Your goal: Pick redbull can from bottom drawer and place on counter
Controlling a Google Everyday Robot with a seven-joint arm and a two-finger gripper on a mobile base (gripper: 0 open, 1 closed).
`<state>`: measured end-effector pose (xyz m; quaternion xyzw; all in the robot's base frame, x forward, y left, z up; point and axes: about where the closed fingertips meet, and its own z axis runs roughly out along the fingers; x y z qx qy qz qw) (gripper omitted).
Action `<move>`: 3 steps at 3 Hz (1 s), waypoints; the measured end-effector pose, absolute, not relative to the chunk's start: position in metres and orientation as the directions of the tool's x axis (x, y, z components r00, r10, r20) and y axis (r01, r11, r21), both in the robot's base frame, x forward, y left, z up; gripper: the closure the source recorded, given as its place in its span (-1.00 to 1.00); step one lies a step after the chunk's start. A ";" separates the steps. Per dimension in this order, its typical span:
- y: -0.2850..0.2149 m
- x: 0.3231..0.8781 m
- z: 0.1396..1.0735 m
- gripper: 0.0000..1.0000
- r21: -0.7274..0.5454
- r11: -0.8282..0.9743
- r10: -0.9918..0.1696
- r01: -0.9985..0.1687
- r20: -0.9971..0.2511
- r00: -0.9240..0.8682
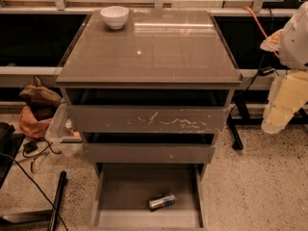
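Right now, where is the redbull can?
The redbull can lies on its side in the open bottom drawer, slightly right of centre, low in the camera view; the gripper hangs at the right edge.

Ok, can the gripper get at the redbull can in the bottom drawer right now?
Probably yes. The bottom drawer stands pulled out, the redbull can lying on its side near its front, uncovered. The gripper hangs right of the cabinet, higher up, with nothing visible between them.
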<state>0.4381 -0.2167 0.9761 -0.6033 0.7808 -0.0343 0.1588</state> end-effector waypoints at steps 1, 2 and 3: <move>-0.217 0.438 0.976 -1.00 -0.245 0.270 -0.953 -0.931 -0.207 -0.222; -0.207 0.439 0.945 -1.00 -0.224 0.280 -0.941 -0.933 -0.258 -0.220; -0.184 0.432 0.868 -1.00 -0.131 0.308 -0.897 -0.942 -0.369 -0.242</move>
